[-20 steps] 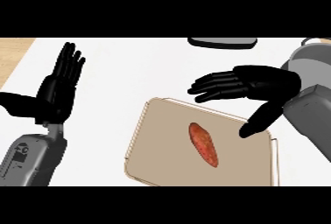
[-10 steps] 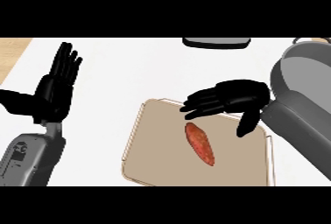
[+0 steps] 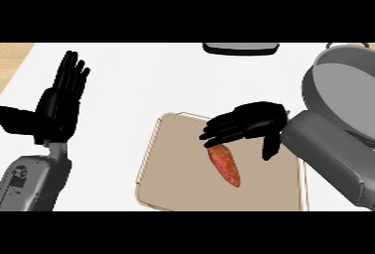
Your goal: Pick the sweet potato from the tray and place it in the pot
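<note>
An orange-red sweet potato point(image 3: 227, 166) lies lengthwise on the tan tray point(image 3: 172, 173) in the middle of the counter. My right hand point(image 3: 249, 124) hangs over the potato's far end with fingers relaxed and spread and the thumb pointing down beside it; nothing is held. The grey pot point(image 3: 338, 87) stands at the right edge, partly hidden by my right forearm. At the left my left hand point(image 3: 58, 101) rests open with fingers up.
A dark flat object point(image 3: 242, 48) shows at the counter's far edge, top centre. The counter's wooden edge point(image 3: 15, 54) runs along the top left. White counter lies between the tray and my left hand.
My right hand has moved down and left from above the tray's far corner until it covers the potato's far end. More of the pot now shows at the right. The left hand stayed still.
</note>
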{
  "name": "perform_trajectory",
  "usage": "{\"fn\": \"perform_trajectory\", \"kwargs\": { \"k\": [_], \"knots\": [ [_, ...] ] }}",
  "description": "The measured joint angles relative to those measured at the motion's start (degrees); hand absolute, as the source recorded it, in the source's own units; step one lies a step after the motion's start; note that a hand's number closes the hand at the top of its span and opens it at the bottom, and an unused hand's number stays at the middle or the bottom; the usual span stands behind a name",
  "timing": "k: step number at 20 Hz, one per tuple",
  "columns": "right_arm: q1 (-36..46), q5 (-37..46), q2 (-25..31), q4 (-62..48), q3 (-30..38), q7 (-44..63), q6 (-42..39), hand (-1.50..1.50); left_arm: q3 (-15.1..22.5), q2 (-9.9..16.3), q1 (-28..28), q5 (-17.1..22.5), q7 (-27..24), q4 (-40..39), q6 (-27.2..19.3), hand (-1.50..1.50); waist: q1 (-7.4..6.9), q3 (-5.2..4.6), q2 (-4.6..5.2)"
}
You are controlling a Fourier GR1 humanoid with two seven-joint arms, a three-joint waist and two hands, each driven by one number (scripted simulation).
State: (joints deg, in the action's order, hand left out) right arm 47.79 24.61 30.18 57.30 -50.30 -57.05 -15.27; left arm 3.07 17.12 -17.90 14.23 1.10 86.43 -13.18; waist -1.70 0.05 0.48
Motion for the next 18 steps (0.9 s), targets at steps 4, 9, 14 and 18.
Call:
{"fn": "perform_trajectory", "kwargs": {
  "k": [4,9,14,18],
  "knots": [
    [0.57,-0.11,-1.37,-2.04,-0.3,-1.19,1.24,-1.5,-0.71,0.28,0.39,0.25,0.56,0.98,0.48,0.0,0.26,-0.01,-0.11],
    [-0.02,3.17,-4.76,-4.68,-0.28,-0.98,3.01,-1.5,-1.87,0.01,1.0,-0.1,-0.34,-0.03,1.37,0.0,0.84,-0.03,-0.26],
    [-0.67,6.53,-8.16,-8.4,0.37,-0.94,4.38,-1.5,-2.79,-0.08,0.93,-0.26,0.32,0.47,2.17,0.0,0.94,-0.04,-0.31],
    [-0.46,8.96,-11.44,-10.82,0.46,-0.88,5.15,-1.5,-3.3,-0.33,1.25,-0.69,-0.05,0.23,2.73,0.0,0.95,-0.19,-0.5]
  ]
}}
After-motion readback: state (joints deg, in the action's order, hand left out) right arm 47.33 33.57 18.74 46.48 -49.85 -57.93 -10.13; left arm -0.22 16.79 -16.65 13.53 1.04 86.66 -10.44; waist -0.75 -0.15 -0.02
